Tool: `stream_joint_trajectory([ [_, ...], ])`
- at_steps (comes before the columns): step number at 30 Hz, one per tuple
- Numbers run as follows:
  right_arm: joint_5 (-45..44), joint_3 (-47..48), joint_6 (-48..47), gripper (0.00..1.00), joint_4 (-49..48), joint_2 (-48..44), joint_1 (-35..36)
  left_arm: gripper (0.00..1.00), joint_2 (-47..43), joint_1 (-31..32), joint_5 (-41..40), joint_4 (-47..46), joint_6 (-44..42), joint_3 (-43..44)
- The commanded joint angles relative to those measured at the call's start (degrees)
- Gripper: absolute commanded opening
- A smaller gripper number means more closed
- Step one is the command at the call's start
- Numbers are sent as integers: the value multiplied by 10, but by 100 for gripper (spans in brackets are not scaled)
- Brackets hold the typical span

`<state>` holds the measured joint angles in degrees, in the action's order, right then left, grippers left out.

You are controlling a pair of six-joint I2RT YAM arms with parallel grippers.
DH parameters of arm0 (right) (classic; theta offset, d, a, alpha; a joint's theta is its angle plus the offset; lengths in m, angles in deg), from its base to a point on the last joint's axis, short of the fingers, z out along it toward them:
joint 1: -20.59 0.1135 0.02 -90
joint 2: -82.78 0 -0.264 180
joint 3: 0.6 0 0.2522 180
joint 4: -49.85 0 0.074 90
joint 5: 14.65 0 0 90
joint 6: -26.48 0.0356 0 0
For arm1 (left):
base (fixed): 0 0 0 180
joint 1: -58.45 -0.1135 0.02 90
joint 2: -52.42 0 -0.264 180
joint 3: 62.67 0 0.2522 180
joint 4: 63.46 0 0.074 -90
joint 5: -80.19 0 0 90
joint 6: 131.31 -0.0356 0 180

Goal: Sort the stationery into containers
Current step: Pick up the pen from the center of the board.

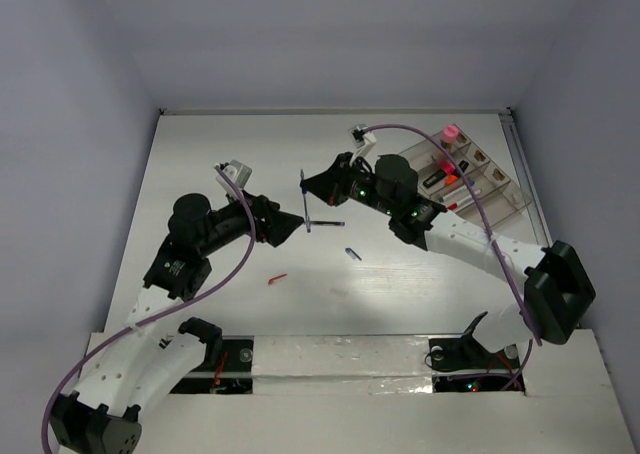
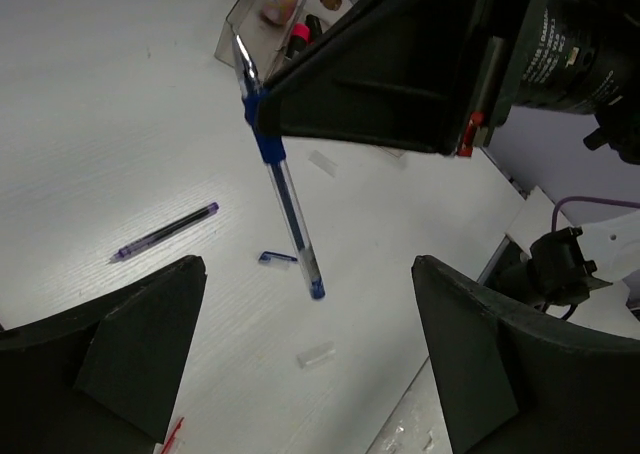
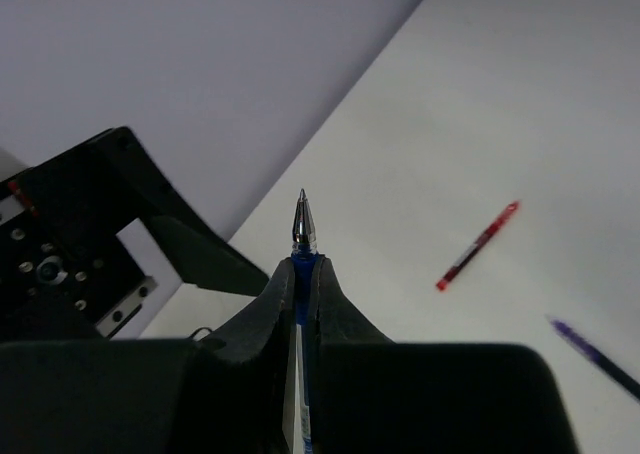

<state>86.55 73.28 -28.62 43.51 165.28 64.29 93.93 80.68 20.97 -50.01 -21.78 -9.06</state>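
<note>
My right gripper (image 3: 303, 269) is shut on a blue pen (image 3: 302, 224), holding it upright above the table with its metal tip up; the same blue pen (image 2: 285, 189) hangs in the left wrist view. My left gripper (image 2: 310, 354) stands open just left of it, with the blue pen's lower end between its fingers (image 2: 140, 344). On the table lie a dark purple pen (image 1: 325, 222), a blue cap (image 1: 353, 254), a small red pen (image 1: 277, 278) cap and a small clear piece (image 2: 316, 354). The clear organiser tray (image 1: 500, 189) sits at the back right, holding markers and a pink-capped bottle (image 1: 451, 134).
Grey walls close off the table on the left, back and right. The right arm's purple cable (image 1: 480, 209) arcs over the tray side. The two grippers (image 1: 290, 229) (image 1: 308, 187) sit close together near the table's middle.
</note>
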Motion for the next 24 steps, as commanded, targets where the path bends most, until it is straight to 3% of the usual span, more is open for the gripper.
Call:
stream_joint_trajectory([
  [1,14,20,29,0,-100,7,21,81,1,-7,32,-46,9,-2],
  [18,61,34,67,0,-162,36,45,56,22,-7,13,-39,13,-2],
  [21,69,35,74,0,-171,46,45,47,21,-7,12,-40,15,-2],
  [22,70,35,76,0,-172,50,50,37,20,-7,10,-40,15,-3],
  [24,70,35,77,0,-173,52,50,29,18,-7,12,-41,16,-3],
])
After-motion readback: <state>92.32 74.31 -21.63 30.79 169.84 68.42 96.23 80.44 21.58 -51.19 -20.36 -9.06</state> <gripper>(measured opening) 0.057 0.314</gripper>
